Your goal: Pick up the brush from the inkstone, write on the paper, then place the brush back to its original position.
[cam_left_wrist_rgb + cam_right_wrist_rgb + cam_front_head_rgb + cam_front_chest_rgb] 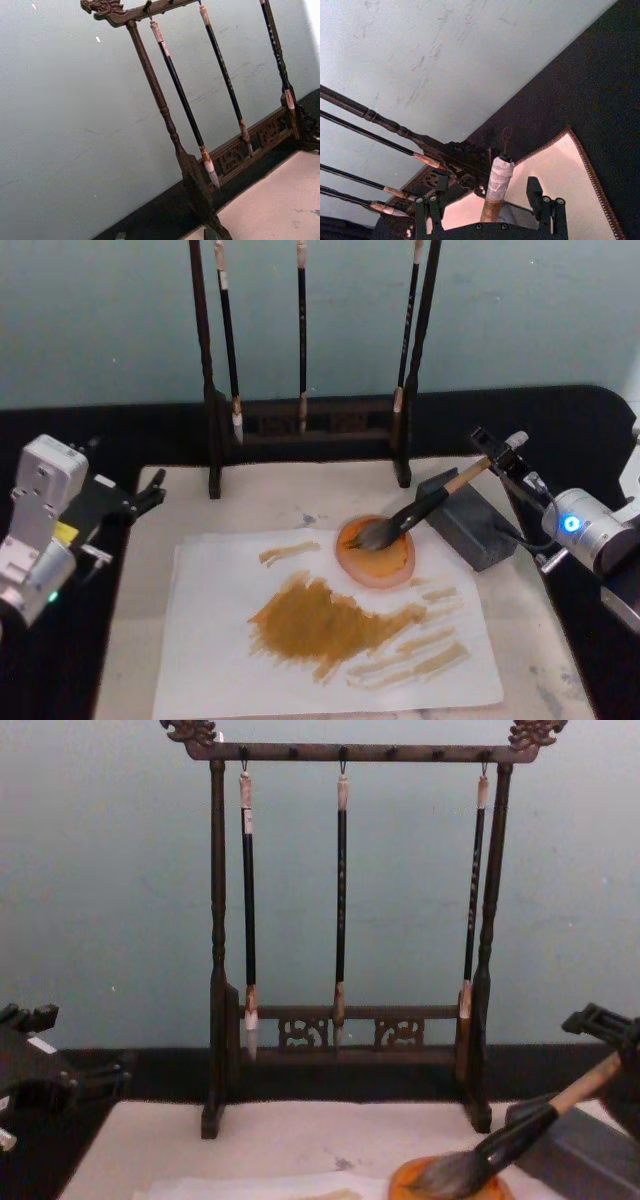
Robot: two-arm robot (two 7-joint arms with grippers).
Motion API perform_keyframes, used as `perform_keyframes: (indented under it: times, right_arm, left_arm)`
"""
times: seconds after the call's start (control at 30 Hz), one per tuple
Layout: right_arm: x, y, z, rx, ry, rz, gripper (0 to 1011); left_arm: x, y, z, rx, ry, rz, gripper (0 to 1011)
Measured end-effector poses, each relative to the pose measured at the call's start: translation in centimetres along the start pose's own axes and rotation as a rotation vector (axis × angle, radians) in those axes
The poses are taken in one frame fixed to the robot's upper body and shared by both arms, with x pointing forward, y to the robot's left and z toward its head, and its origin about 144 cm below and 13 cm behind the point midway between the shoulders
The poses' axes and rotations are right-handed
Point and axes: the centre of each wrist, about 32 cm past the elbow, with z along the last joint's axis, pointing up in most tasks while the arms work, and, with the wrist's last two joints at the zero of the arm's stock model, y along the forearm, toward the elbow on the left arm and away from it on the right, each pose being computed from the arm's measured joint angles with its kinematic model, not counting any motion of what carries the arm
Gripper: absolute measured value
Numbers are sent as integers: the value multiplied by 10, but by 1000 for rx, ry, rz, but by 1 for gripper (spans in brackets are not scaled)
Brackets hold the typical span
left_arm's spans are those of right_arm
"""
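**Brush lies in the inkstone, right gripper open around its end**

The brush (430,502) lies at a slant. Its bushy tip rests in the orange inkstone (381,576), and its wooden handle rises to the right over the corner of the grey box (472,528). I cannot tell whether the handle touches the box. From the chest view, the tuft sits low in the dish (400,1186) and the brush (520,1130) climbs toward the right edge.

The right gripper (503,453) is at the handle's top, at the white wrapped end. In the right wrist view, the right gripper (485,195) has its jaws spread. The wrapped end stands between them with a gap on each side, so nothing is pinched. The dark cord loop sticks out past the wrap.

The inkstone sits at the far right edge of the paper (215,650), just beside the box. The paper lies on the beige mat (135,630) and bears a broad ochre smear (320,625) in the middle, with thinner strokes near it.

The left gripper (155,492) is parked at the mat's left edge, well apart from the paper, with its jaws apart and holding nothing.

Behind the mat stands a dark wooden rack (345,752) with three thin black brushes (341,900) hanging from it.
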Motion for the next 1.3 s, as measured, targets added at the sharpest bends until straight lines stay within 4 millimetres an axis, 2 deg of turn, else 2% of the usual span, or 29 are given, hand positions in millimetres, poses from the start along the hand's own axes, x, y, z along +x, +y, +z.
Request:
perform_keyframes:
  times: [0.13, 0.33, 0.73, 0.77, 0.83, 0.87, 0.9, 1.0, 1.3]
  right_arm:
    - [0, 0, 0, 0, 0, 0, 995]
    - [0, 0, 0, 0, -1, 0, 849]
    - [0, 0, 0, -1, -2, -1, 477]
    - [0, 0, 0, -1, -2, -1, 417]
    - [0, 0, 0, -1, -2, -1, 382]
    - [0, 0, 0, -1, -2, -2, 322]
    - [0, 0, 0, -1, -2, -2, 322]
    - [0, 0, 0, -1, -2, -2, 199]
    - [0, 0, 0, -1, -3, -2, 173]
  left_arm:
    - [0, 0, 0, 0, 0, 0, 1010]
    - [0, 0, 0, 0, 0, 0, 1010]
    - [0, 0, 0, 0, 0, 0, 1010]
    - [0, 0, 0, 0, 0, 0, 1010]
    - [0, 0, 0, 0, 0, 0, 1010]
    - [0, 0, 0, 0, 0, 0, 1010]
    - [0, 0, 0, 0, 0, 0, 1010]
    - [0, 0, 0, 0, 0, 0, 1010]
    - [0, 0, 0, 0, 0, 0, 1010]
